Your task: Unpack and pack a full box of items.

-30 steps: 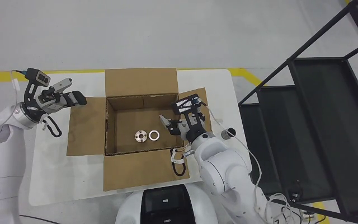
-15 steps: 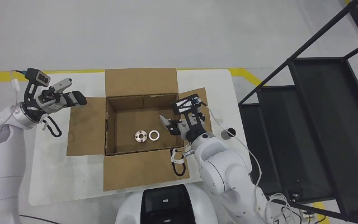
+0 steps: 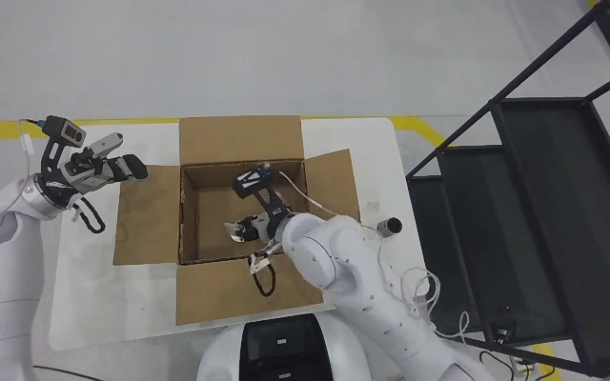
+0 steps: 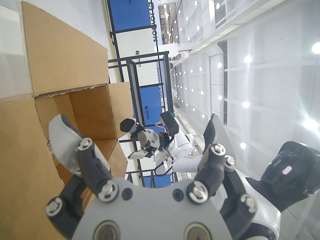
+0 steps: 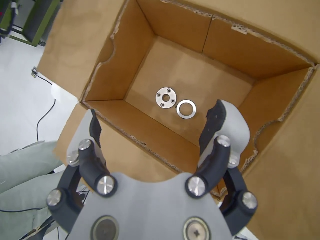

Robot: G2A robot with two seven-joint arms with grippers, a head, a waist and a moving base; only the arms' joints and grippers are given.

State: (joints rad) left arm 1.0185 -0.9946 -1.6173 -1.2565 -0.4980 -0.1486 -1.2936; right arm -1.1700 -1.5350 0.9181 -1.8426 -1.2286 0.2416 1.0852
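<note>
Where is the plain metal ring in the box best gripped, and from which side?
Probably across the outer rim of the ring, straight from above: it lies flat on the box floor, with the holed disc close on one side.

We see the brown corrugated cardboard box [image 5: 175,28], matt and papery, its torn rims rough and fluted. On its floor, the round silver metal disc with holes [image 5: 165,97] and the silver metal ring [image 5: 186,109] look smooth, with a satin sheen. The right gripper [image 5: 157,114] shows pale smooth shells, black matt pads [image 5: 212,123] with ragged edges, and shiny metal screws [image 5: 106,184].
</note>
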